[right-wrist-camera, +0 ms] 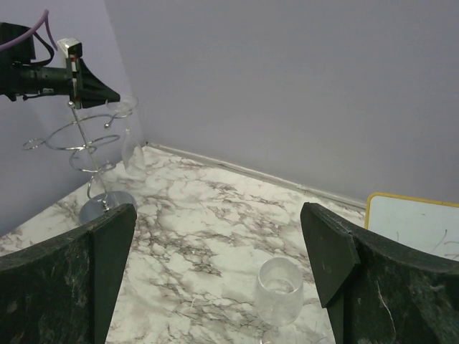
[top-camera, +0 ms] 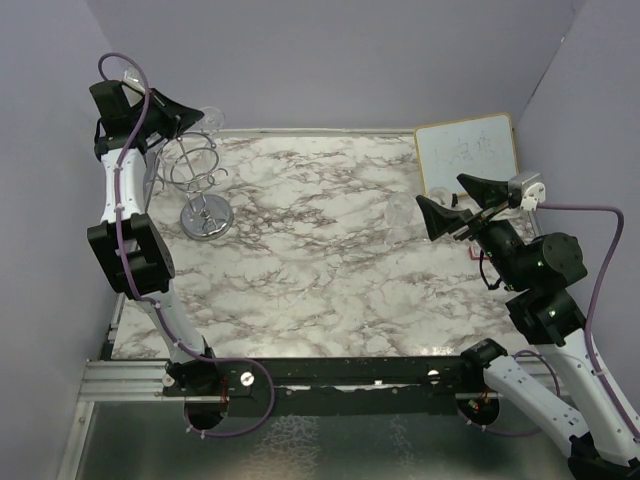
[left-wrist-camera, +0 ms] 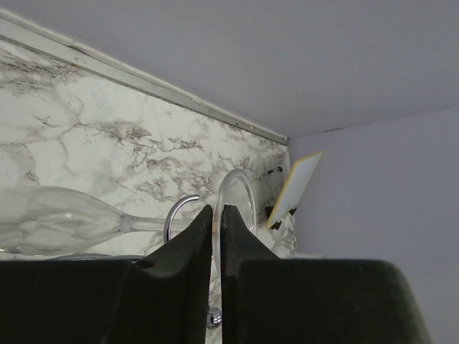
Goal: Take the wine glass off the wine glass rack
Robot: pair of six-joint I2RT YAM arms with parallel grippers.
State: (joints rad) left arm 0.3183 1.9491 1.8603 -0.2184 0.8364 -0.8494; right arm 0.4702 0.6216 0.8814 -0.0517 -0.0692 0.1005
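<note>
left gripper (left-wrist-camera: 217,212) at the far left corner of the counter (top-camera: 320,250): fingers all but closed, a thin slit between them, pinching the foot rim of the wine glass (left-wrist-camera: 57,218), which hangs bowl-down with its stem by a top loop of the wine glass rack (top-camera: 207,218). right gripper (right-wrist-camera: 219,211) near the right edge: jaws wide apart, holding nothing, a second glass (right-wrist-camera: 280,290) upright on the counter below, near the whiteboard (top-camera: 467,150).
</note>
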